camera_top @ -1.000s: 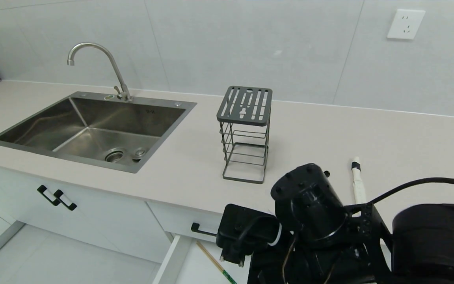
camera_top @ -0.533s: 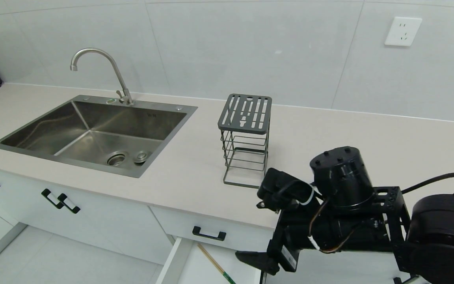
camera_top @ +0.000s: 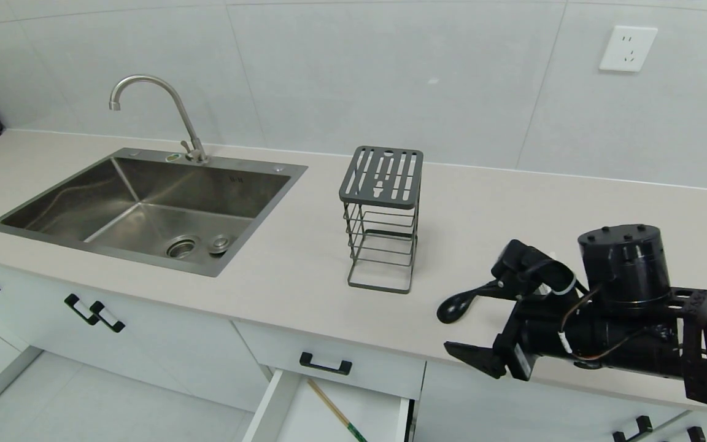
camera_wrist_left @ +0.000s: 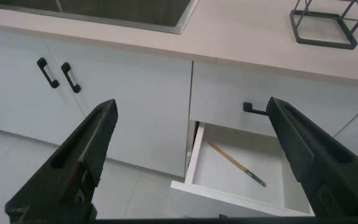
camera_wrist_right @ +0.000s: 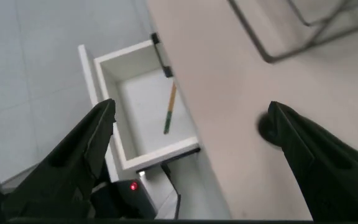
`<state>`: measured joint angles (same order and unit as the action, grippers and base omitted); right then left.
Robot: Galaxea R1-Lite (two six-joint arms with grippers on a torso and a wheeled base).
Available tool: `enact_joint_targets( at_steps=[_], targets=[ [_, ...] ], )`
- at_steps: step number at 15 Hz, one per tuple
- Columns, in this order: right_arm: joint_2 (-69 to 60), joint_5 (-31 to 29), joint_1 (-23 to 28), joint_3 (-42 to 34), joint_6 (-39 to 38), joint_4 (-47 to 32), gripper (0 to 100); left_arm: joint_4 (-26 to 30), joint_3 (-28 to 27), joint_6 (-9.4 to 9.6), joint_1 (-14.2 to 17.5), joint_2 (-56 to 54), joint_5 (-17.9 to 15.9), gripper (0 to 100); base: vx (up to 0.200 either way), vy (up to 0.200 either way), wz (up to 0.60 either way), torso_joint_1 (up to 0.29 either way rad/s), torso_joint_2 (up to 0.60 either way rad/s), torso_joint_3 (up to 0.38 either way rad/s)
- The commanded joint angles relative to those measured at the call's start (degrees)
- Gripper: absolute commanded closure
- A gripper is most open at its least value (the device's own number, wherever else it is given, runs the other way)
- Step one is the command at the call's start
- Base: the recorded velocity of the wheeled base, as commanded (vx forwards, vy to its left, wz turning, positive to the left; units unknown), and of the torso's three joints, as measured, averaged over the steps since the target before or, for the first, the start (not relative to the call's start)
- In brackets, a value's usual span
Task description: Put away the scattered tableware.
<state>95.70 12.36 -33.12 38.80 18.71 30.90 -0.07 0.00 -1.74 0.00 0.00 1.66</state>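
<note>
Our right hand [camera_wrist_right: 190, 106] has its fingers spread wide and holds nothing. It hangs level with the front edge of the bench [camera_top: 304, 264], pointing along it. What we take to be a black spoon [camera_top: 453, 307] lies flat on the bench just beside the hand, at about 12 o'clock from its lower finger in the head view, close to the bench's front edge. At 8 o'clock, below the edge, the drawer [camera_top: 267, 402] stands pulled out with one chopstick [camera_top: 335, 411] in it. The wire rack [camera_top: 381, 178] stands at 11 o'clock, and the sink [camera_top: 194, 184] lies well beyond at 10. Our left hand [camera_wrist_left: 190, 104] is also spread and empty, above bench height before the cabinet fronts, facing the drawer.

We judge the spoon the thing to watch. It lies low and near the edge, so a finger arriving too high or sideways could push it off the bench instead of catching it. If we come in too low, the finger scrapes the bench. A drop towards the drawer risks striking its jutting front.
</note>
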Motion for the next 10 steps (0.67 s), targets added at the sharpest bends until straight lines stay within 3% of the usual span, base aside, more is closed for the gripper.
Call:
enact_joint_targets(
  at_steps=[1,4,6,8,10],
  targets=[
    [-1.2,0.9,5.3,-2.2,4.7,-0.6,0,0.0,0.0,-0.01,0.0,0.0,0.0,0,0.0,0.0,0.0,0.0,0.0,0.0],
    [0.7,3.5,10.0,-2.2,6.8,-2.3,0,0.0,0.0,-0.01,0.0,0.0,0.0,0,0.0,0.0,0.0,0.0,0.0,0.0],
    [3.9,3.9,12.4,-1.5,12.0,-3.6,0,0.0,0.0,-0.01,0.0,0.0,0.0,0,0.0,0.0,0.0,0.0,0.0,0.0],
    [5.8,4.0,12.5,0.1,12.9,-3.6,0,0.0,0.0,-0.01,0.0,0.0,0.0,0,0.0,0.0,0.0,0.0,0.0,0.0],
    [9.9,4.0,12.6,6.9,13.1,-3.7,0,0.0,0.0,-0.01,0.0,0.0,0.0,0,0.0,0.0,0.0,0.0,0.0,0.0]
  ],
)
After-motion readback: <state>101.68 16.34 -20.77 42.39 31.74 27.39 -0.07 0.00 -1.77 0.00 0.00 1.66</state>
